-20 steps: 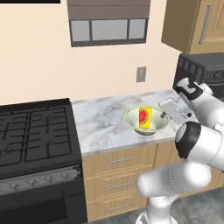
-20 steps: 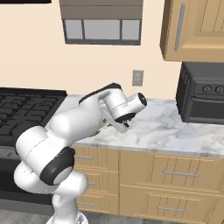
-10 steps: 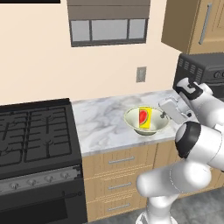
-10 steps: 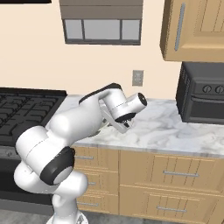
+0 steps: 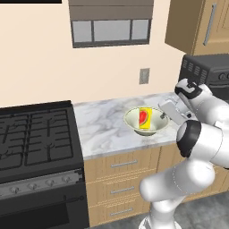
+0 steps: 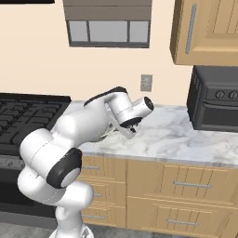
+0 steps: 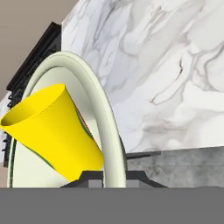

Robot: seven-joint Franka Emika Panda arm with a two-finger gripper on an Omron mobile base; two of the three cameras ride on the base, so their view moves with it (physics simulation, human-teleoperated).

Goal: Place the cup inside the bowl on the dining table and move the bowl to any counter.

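A: Where's the bowl?

B: The bowl (image 5: 146, 121) is at the counter (image 5: 107, 129), toward the front edge, between the stove (image 5: 33, 143) and the black oven (image 5: 210, 74) at the right end. In the hand view its rim (image 7: 103, 118) runs up from between my fingertips (image 7: 89, 178), marble beyond it.

A: And the cup?

B: The yellow cup (image 5: 144, 119) stands inside the bowl, red patch facing the left base camera. In the hand view it leans against the inner wall, mouth toward the upper left of that frame (image 7: 52, 127).

A: Gripper?

B: My gripper (image 5: 166, 115) is at the bowl's right rim. Jaws nearly closed, clamped on the rim of the bowl, one tip each side of the wall.

A: Is the bowl resting on the marble or lifted?

B: Can't tell; no view shows clearly whether there's a gap under its foot.

A: Free room?

B: Bare marble left of the bowl up to the stove edge, and behind it to the wall with the outlet (image 5: 144, 76). In the right base view, open marble (image 6: 162, 137) between my wrist and the oven (image 6: 216, 100). Front edge of the counter is near the bowl. Wood wall cabinet (image 6: 207, 30) hangs above the oven, well above my arm.
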